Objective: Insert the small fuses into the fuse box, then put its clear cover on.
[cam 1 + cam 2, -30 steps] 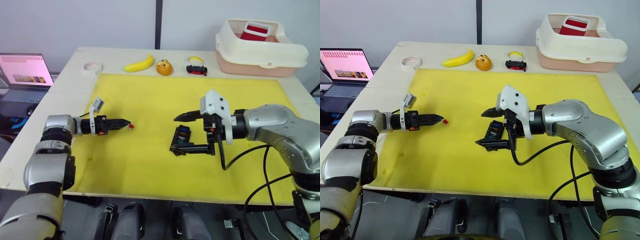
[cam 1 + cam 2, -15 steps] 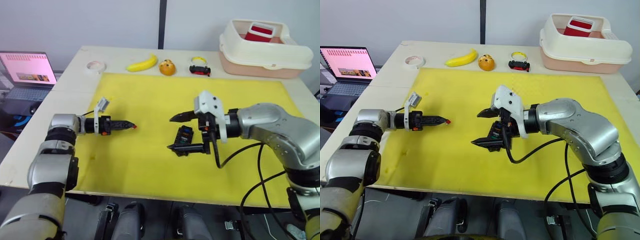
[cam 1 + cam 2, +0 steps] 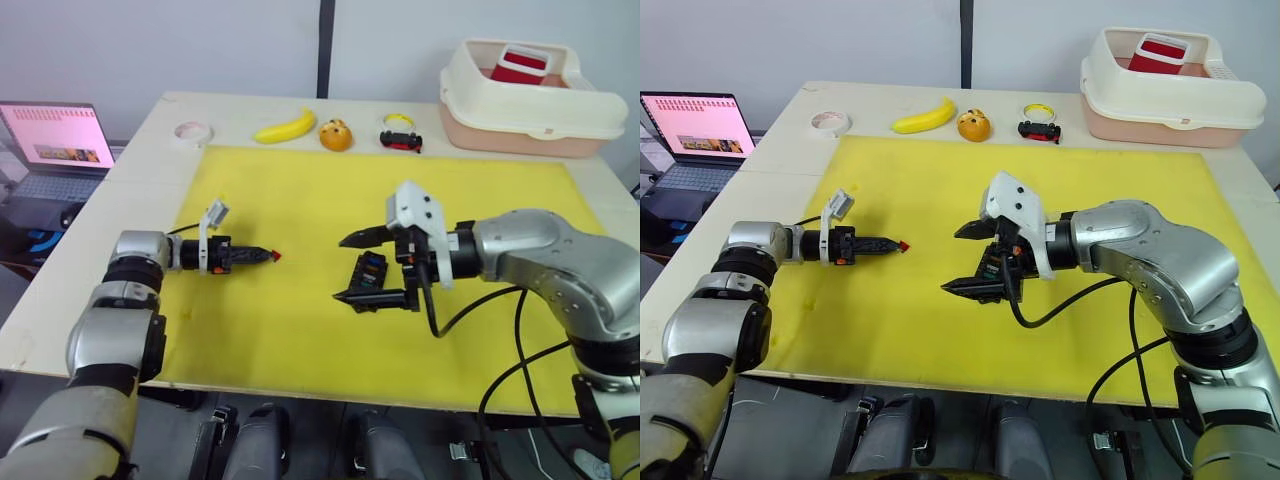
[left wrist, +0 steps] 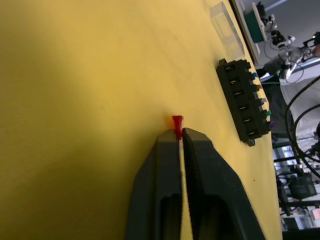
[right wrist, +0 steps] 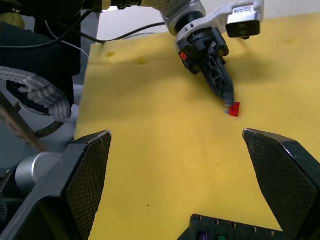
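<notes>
A small red fuse (image 4: pixel 177 125) is pinched between the tips of my left gripper (image 3: pixel 268 256), which is shut on it low over the yellow mat (image 3: pixel 300 200), left of centre. The black fuse box (image 3: pixel 368 275) lies at mid-mat with several coloured fuses along one row (image 4: pixel 260 95). My right gripper (image 3: pixel 342 268) stands open, well above the box, and its fingers (image 5: pixel 90 170) hold nothing. From the right wrist view, the left gripper (image 5: pixel 227 102) and the red fuse (image 5: pixel 233 108) lie ahead. The clear cover (image 4: pixel 226 30) rests on the mat beyond the box.
Along the table's far edge sit a tape roll (image 3: pixel 189 131), a banana (image 3: pixel 280 128), an orange fruit (image 3: pixel 333 134) and a black-and-red toy car (image 3: pixel 397 140). A cream lidded bin (image 3: pixel 525 95) stands at the back right. An open laptop (image 3: pixel 55 140) is off the table's left.
My left gripper has closed its fingers on the red fuse and edged slightly toward the fuse box. The right gripper stays open above the box.
</notes>
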Tool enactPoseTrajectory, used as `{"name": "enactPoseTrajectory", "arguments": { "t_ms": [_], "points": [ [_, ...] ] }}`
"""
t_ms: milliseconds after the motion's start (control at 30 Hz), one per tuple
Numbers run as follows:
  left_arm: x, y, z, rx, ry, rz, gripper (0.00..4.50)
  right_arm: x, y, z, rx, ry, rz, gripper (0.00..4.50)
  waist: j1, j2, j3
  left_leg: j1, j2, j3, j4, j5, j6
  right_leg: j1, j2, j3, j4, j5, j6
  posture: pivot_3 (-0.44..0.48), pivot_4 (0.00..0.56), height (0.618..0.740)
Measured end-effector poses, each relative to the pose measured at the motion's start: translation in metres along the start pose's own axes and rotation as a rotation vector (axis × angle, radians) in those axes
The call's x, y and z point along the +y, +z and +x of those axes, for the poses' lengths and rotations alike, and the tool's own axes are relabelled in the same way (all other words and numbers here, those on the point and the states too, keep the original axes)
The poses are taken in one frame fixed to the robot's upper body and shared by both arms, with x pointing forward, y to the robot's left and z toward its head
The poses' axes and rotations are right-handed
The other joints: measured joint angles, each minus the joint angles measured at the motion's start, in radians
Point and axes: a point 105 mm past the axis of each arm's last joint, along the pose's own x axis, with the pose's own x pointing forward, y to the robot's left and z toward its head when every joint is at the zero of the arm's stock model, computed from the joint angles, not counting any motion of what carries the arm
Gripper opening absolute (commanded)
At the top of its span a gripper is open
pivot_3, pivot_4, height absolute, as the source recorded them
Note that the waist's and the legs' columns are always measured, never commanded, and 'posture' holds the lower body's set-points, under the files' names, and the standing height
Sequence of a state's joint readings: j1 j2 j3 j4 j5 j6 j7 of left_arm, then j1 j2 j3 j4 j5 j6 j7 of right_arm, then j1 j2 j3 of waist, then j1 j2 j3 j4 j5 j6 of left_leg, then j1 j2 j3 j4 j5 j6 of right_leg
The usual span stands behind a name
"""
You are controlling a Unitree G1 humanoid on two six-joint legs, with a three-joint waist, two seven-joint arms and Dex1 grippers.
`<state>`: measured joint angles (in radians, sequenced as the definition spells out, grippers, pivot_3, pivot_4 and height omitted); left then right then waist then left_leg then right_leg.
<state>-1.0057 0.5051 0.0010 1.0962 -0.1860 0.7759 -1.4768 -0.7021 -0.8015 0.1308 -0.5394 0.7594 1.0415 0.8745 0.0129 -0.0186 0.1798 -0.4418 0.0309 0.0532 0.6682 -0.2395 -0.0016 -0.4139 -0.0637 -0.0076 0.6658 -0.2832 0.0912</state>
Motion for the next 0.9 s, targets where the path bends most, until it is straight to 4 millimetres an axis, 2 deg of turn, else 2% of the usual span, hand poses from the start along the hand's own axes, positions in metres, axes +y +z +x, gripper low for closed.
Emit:
{"name": "enactPoseTrajectory", "arguments": {
  "t_ms": [533, 567, 900],
  "points": [
    [0.0013, -0.0023, 0.0001, -0.003, 0.000, -0.004, 0.46, -0.0022, 0.0016, -0.0027, -0.006, -0.016, -0.003, 4.50, 0.000, 0.000, 0.000, 0.000, 0.000, 0.000, 0.000, 0.000, 0.000, 0.000, 0.000, 0.000, 0.000, 0.000, 0.000, 0.000, 0.150, 0.740],
    [0.0013, -0.0023, 0.0005, -0.003, 0.000, -0.003, 0.22, -0.0022, 0.0016, -0.0027, -0.006, -0.017, -0.003, 4.50, 0.000, 0.000, 0.000, 0.000, 0.000, 0.000, 0.000, 0.000, 0.000, 0.000, 0.000, 0.000, 0.000, 0.000, 0.000, 0.000, 0.150, 0.740],
    [0.0021, -0.0011, 0.0000, -0.006, 0.010, 0.012, 0.22, -0.0026, 0.0019, -0.0031, -0.007, -0.019, -0.004, 4.50, 0.000, 0.000, 0.000, 0.000, 0.000, 0.000, 0.000, 0.000, 0.000, 0.000, 0.000, 0.000, 0.000, 0.000, 0.000, 0.000, 0.150, 0.740]
  ]
}}
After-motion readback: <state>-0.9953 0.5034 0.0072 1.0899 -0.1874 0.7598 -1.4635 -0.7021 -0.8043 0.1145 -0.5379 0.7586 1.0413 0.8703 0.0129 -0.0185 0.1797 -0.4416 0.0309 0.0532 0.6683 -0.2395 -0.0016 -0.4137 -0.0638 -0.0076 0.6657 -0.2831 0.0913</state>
